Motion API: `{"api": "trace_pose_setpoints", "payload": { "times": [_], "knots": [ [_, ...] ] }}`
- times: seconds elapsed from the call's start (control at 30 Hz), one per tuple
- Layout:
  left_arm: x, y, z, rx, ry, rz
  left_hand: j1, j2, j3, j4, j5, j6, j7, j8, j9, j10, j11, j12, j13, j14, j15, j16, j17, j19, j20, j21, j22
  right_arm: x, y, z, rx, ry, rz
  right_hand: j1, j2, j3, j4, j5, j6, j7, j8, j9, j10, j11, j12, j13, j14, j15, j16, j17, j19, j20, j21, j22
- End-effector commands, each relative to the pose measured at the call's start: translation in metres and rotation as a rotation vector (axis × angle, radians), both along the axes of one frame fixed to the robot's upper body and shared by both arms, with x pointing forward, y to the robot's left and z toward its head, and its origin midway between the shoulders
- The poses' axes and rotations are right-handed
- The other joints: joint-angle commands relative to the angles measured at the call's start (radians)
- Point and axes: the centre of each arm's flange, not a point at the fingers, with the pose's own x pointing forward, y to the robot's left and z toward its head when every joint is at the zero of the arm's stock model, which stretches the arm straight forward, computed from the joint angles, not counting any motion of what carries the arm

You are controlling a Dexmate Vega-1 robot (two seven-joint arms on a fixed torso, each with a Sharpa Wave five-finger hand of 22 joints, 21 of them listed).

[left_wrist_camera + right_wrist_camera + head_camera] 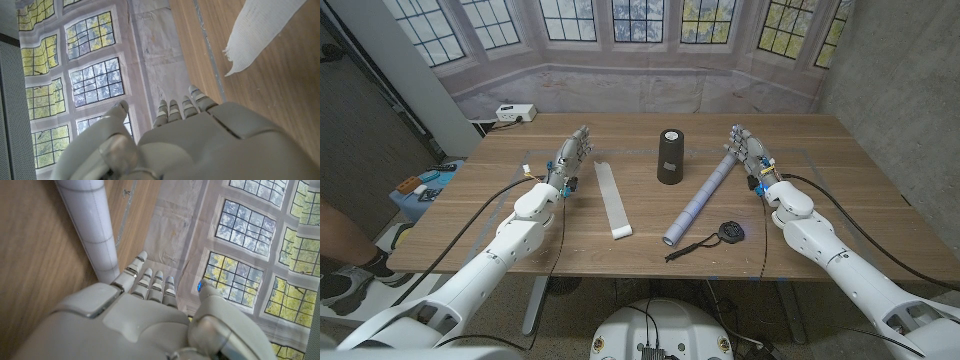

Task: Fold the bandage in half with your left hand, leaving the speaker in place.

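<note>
The bandage [614,200] lies unfolded, a white strip running near to far, just right of the left hand [567,160], which holds nothing, fingers extended. The speaker [670,156] stands upright close right of the strip's far end; a wide folding sweep could knock it.

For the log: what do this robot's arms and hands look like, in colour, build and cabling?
Both arms are glossy white, rounded shells with darker joints. A black cable runs outside along each forearm to the wrist. The left hand and right hand are pale grey, with segmented fingers and smooth plates on the back. Small coloured wires show at the wrists.
</note>
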Motion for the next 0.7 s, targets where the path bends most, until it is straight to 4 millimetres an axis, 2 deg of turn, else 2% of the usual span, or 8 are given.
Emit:
{"api": "trace_pose_setpoints", "payload": {
  "times": [0.03,0.53,0.63,0.7],
  "knots": [
    [-0.004,0.006,-0.001,0.008,-0.003,0.038,0.022,-0.003,0.006,-0.024,0.002,0.02,0.001,0.005,0.005,0.015,0.004,0.005,0.003,0.012,0.003,0.002,0.004,0.014,0.001,0.005,0.002,-0.009,0.009,-0.008,0.005,0.007,-0.04,0.011,0.001,0.01,-0.004,0.004,0.016,0.0,0.007,0.005,0.013,0.001,0.005,0.003,0.008,-0.058,0.007,0.0,0.008,-0.068,0.006,0.003],
    [-0.005,0.011,0.009,0.061,-0.009,0.05,0.06,-0.001,0.022,-0.073,0.001,0.037,0.0,0.002,0.005,0.03,-0.001,0.002,0.004,0.019,0.002,-0.004,0.004,0.023,0.003,0.001,0.002,-0.008,0.011,-0.006,0.001,-0.003,-0.049,0.016,0.003,0.012,-0.012,0.002,0.028,0.004,0.01,0.005,0.013,0.001,0.005,0.003,0.009,-0.057,0.011,-0.006,0.01,-0.067,0.007,0.003],
    [-0.005,0.011,0.011,0.074,-0.016,0.064,0.081,0.001,0.031,-0.1,0.004,0.054,-0.003,0.004,0.006,0.041,-0.006,0.001,0.004,0.022,0.001,-0.005,0.004,0.026,0.005,-0.001,0.002,-0.008,0.01,-0.004,-0.004,-0.008,-0.052,0.017,0.003,0.012,-0.014,0.001,0.029,0.005,0.009,0.005,0.014,0.004,0.005,0.002,0.009,-0.055,0.012,-0.007,0.011,-0.066,0.008,0.003],
    [-0.006,0.01,0.013,0.08,-0.026,0.089,0.107,-0.001,0.039,-0.135,0.007,0.09,-0.007,0.01,0.007,0.063,-0.015,0.004,0.004,0.035,-0.01,-0.004,0.004,0.037,0.006,-0.001,0.003,-0.007,0.009,-0.003,-0.005,-0.01,-0.054,0.017,0.004,0.012,-0.015,0.0,0.03,0.006,0.009,0.005,0.014,0.004,0.005,0.002,0.009,-0.054,0.013,-0.008,0.012,-0.064,0.008,0.003]
  ]
}}
